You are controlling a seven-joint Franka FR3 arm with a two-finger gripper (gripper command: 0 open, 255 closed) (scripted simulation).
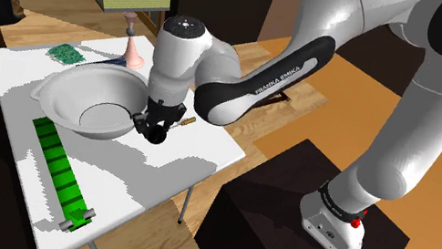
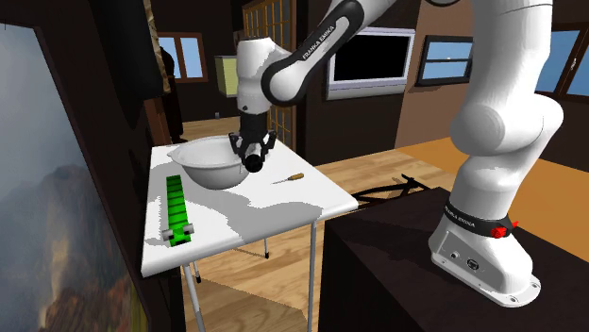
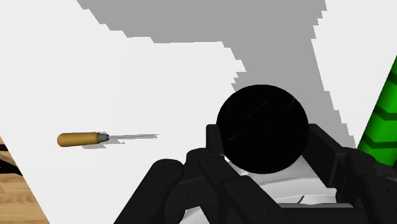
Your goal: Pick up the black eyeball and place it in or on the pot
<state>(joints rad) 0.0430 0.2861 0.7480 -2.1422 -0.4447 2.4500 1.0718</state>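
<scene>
Gripper: all-black two-finger gripper (image 1: 154, 127) on the white arm, pointing down at the counter, clenched around the ball.
Fingers: black fingers (image 3: 215, 139) pressed against opposite sides of the ball in the wrist view.
Eyeball: plain black round eyeball (image 1: 156, 134), held between the fingers and lifted off the counter, right at the edge of the pot on the side nearest the screwdriver; seen in the second exterior view (image 2: 255, 162) level with the pot's wall, below its rim.
Pot: wide white round pot (image 1: 63, 91) with a shallow open bowl, standing upright on the counter; a pale part of it visible just under the ball in the wrist view.
Counter: white flat counter (image 1: 176, 162) on thin legs over a wooden floor.
Screwdriver: slim screwdriver with a brown handle (image 3: 79, 139), lying flat on the counter near the gripper, apart from the pot.
Strip: long bright green ribbed strip (image 1: 60, 172), lying flat beside the pot, toward the shoulder view's lower left.
Board: small green patterned board (image 1: 63, 53), flat on the counter beyond the pot.
</scene>
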